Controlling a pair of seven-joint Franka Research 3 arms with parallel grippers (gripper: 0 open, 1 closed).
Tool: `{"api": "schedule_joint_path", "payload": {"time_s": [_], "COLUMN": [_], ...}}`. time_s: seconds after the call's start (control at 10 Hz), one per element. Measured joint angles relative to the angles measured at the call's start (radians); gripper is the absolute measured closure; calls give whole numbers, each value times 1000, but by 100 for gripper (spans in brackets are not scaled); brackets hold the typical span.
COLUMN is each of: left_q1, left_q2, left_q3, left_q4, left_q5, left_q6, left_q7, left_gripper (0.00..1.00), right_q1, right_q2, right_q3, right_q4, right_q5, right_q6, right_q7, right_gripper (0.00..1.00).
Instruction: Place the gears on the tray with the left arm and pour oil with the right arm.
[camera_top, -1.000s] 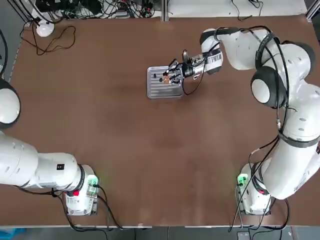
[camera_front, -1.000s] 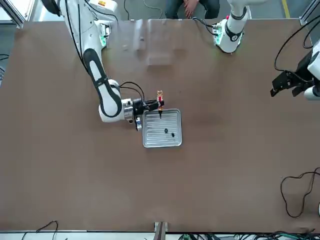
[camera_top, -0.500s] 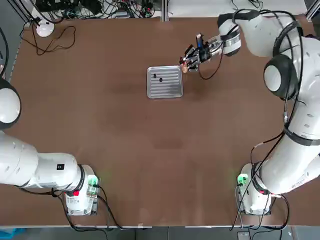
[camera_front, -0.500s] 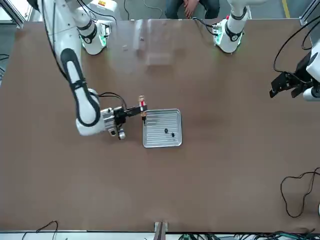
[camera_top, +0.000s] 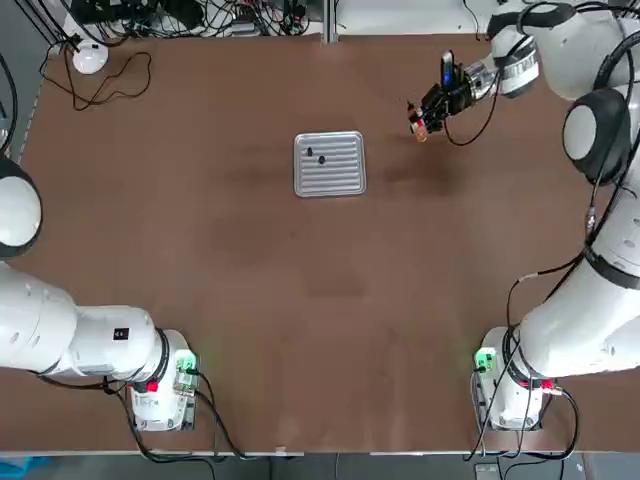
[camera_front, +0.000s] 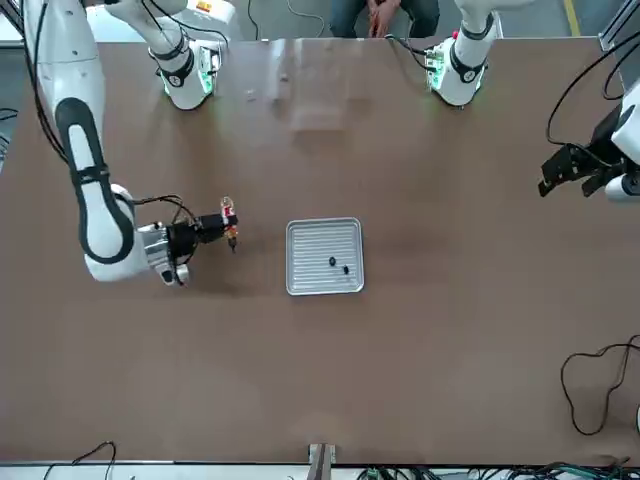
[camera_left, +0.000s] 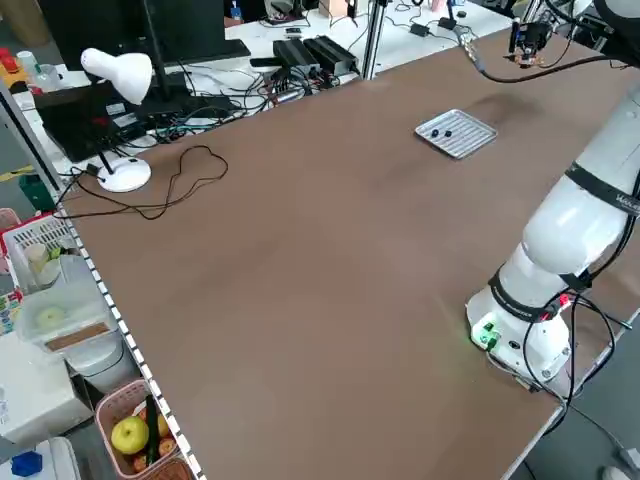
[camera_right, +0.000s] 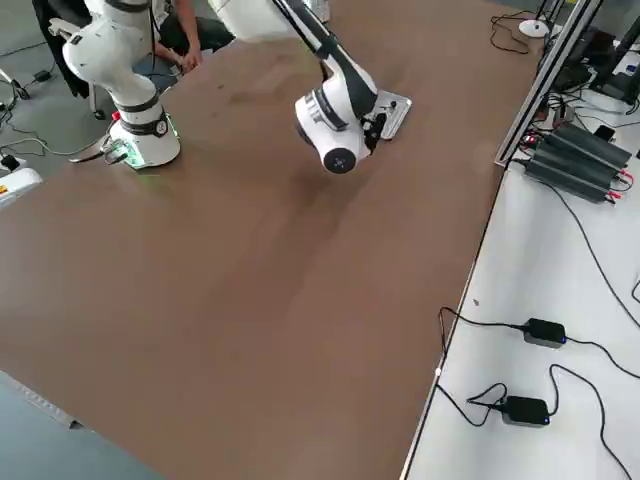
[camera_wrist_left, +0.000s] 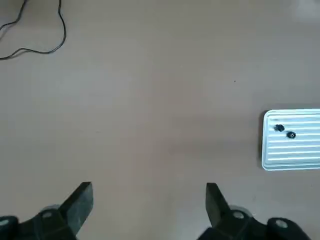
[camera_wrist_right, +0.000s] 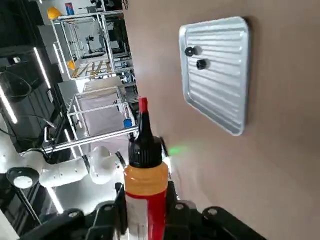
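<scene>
Clamped in the right gripper (camera_top: 428, 108) is the oil bottle (camera_top: 419, 125), held above the counter (camera_top: 250, 280) well to the right of the tray (camera_top: 345, 183). Both gears (camera_top: 315, 156) are seen lying close together in the tray's far left corner. At the counter's left edge, the left gripper (camera_wrist_left: 149, 202) is held spread wide, grasping nothing.

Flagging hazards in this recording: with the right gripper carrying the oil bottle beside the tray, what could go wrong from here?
1. The right gripper holds the oil bottle tilted above bare table, clear of the tray; drips could land on the wood.
2. The gears lie loose on the tray; a knock could scatter them.
</scene>
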Motion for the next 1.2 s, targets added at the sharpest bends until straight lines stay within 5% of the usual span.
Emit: {"api": "schedule_joint_path", "payload": {"time_s": [0.7, 1.2], "left_q1": [-1, -1], "left_q2": [2, 2], "left_q3": [-1, -1], "left_q4": [0, 0], "left_q5": [0, 0], "left_q6": [8, 15], "left_q7": [0, 0], "left_gripper": [0, 0], "right_q1": [-260, -353], "right_q2": [-6, -6], "right_q3": [0, 0], "right_q4": [-10, -13], "right_q5": [-233, -248], "right_q6": [0, 1], "right_q7": [-635, -1098], "right_gripper": [70, 70]}}
